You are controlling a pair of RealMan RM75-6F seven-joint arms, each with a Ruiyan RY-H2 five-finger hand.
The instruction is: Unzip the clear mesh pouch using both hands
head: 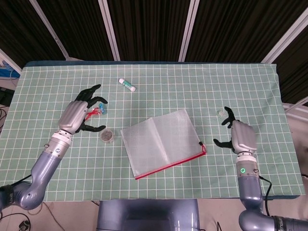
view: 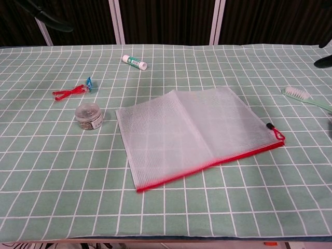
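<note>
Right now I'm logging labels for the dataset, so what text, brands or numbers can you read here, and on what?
None can be read.
The white tube with the green band: any print is too small to tell.
The small round jar: no legible label.
The mesh pouch and the toothbrush: no text visible.

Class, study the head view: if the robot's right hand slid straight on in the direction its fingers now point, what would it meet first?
The right hand points toward the table's middle, so probably the mesh pouch, near its zipper pull. Height above the cloth is unclear.
</note>
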